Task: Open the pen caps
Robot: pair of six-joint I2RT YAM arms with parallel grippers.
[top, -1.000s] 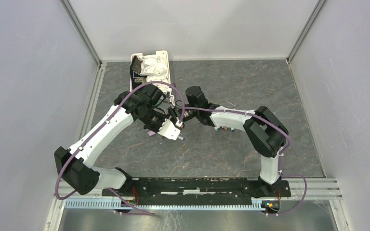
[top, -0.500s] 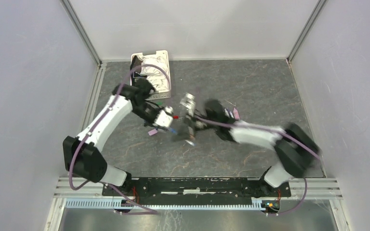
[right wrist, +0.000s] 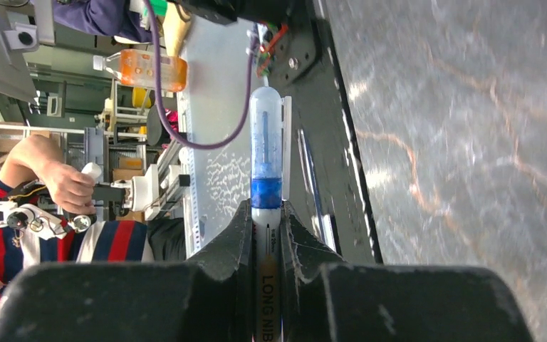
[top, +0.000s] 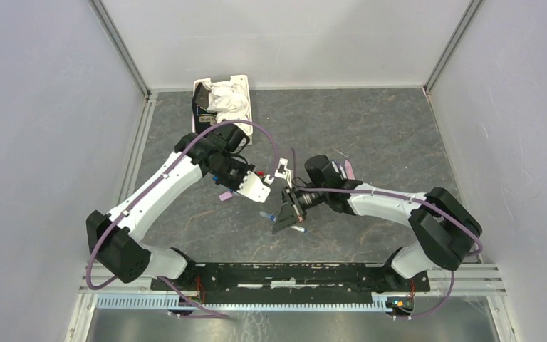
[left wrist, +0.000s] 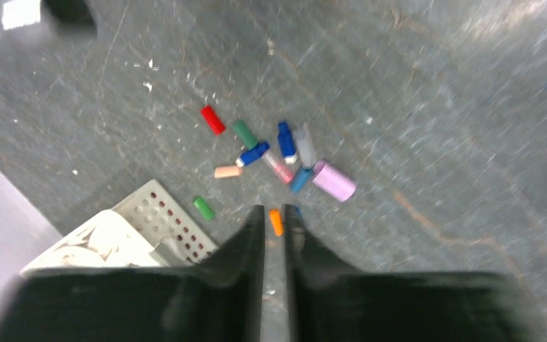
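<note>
While the right gripper (right wrist: 266, 214) clamps a blue-tipped pen (right wrist: 266, 160), the left gripper (left wrist: 271, 214) is closed; pen caps (left wrist: 244, 133) lie scattered below. None nears an edge of the table (top: 399, 128).

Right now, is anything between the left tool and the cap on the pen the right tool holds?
Nothing visible does. The cap sticks out bare, open air around it, past the right tool gripping the pen. The left tool is shut, empty and aimed at loose caps on the table.
</note>
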